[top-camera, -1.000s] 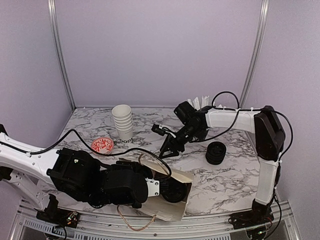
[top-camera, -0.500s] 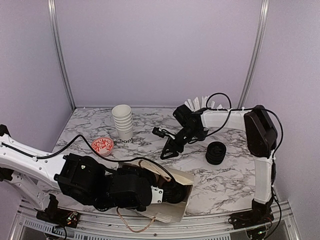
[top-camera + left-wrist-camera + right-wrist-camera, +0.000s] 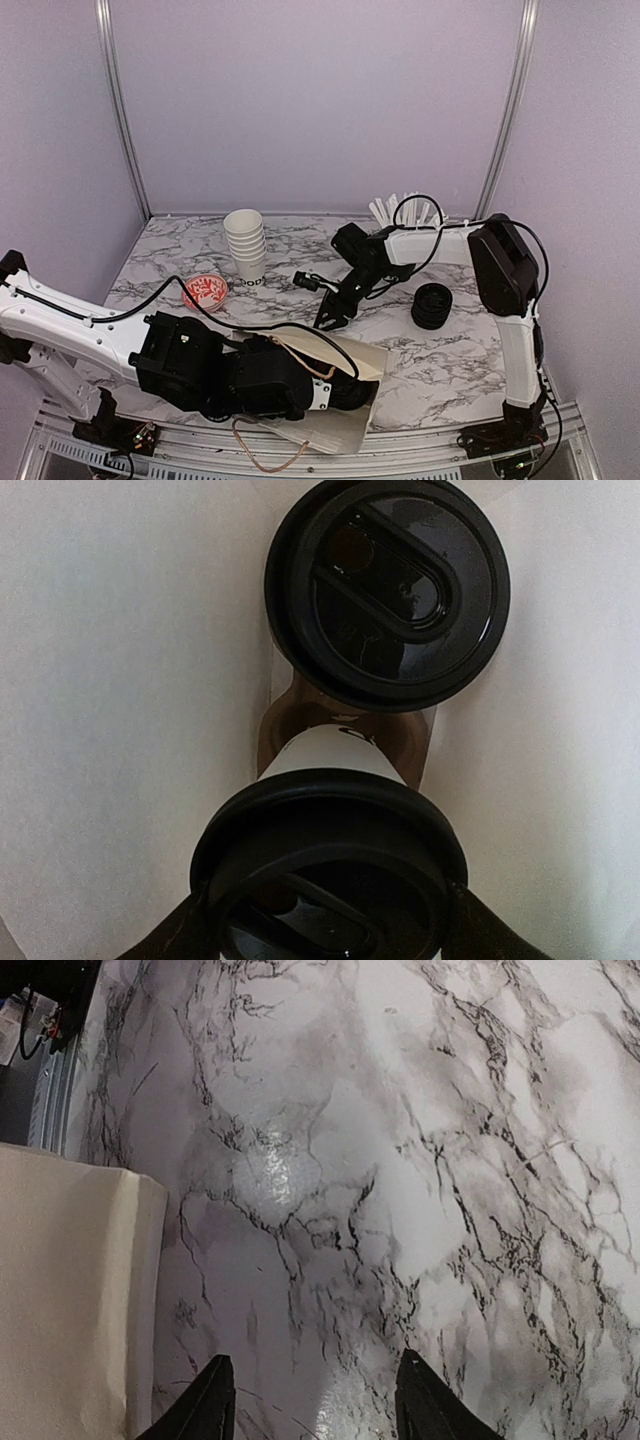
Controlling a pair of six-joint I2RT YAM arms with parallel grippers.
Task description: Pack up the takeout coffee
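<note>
In the left wrist view my left gripper (image 3: 325,932) is shut on a takeout coffee (image 3: 330,860), a white cup with a black lid, one finger on each side of the lid. It is inside the beige paper bag (image 3: 345,422), which lies near the table's front edge. A second lidded coffee (image 3: 388,588) sits deeper in the bag, just beyond the held one. From above, the bag hides both cups and the left gripper's fingers. My right gripper (image 3: 328,314) is open and empty, just above the marble beside the bag's far edge (image 3: 70,1290); its fingertips (image 3: 212,1400) show in the right wrist view.
A stack of lidless white cups (image 3: 245,245) stands at the back left. A red patterned bowl (image 3: 204,291) lies in front of it. A stack of black lids (image 3: 432,305) sits at the right. White stirrers (image 3: 398,208) stand at the back right.
My left arm has pushed further right into the bag with the coffee. My right gripper has moved down towards the bag's far edge.
</note>
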